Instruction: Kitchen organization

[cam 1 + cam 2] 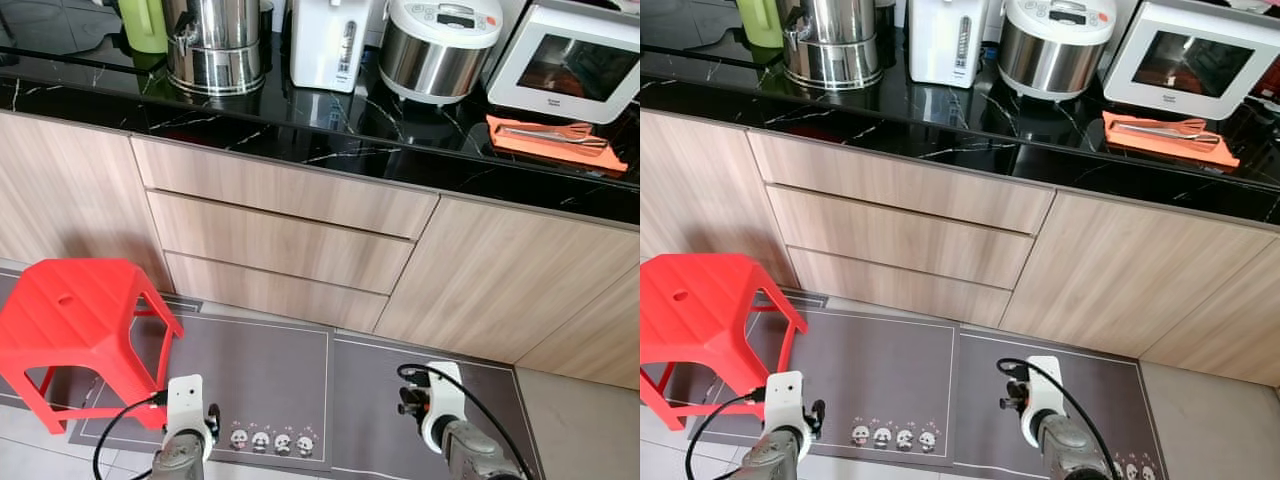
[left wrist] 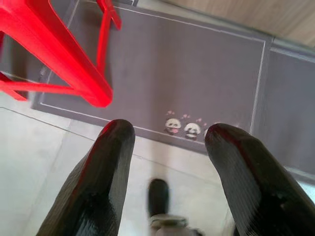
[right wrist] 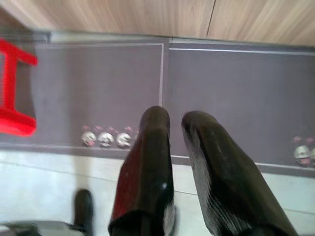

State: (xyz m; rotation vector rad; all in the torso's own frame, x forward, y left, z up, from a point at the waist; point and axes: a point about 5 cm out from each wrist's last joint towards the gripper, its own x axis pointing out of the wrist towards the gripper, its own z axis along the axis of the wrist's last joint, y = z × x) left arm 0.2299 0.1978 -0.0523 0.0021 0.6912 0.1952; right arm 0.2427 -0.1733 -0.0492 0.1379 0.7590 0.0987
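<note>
A: Claws? Left gripper (image 2: pixel 167 162): fingers spread wide, nothing between. Right gripper (image 3: pixel 177 157): fingers nearly together, holding nothing. Both hang low over the mat (image 1: pixel 280 370).

B: Target?

A: My guess: tongs (image 1: pixel 550 133) on the orange cloth (image 1: pixel 556 146), on the counter (image 1: pixel 300 120), up and right of both claws. Long axis runs along the counter. Right arm nearer.

B: View differences?

A: Head views show the counter; wrist views show mat and stool (image 1: pixel 70 310).

On the counter (image 1: pixel 300 130), the kettle (image 1: pixel 327 42) stands between the pot (image 1: pixel 215 45) at left and the rice cooker (image 1: pixel 437 45); the stool (image 1: pixel 75 315) sits below, at left.
</note>
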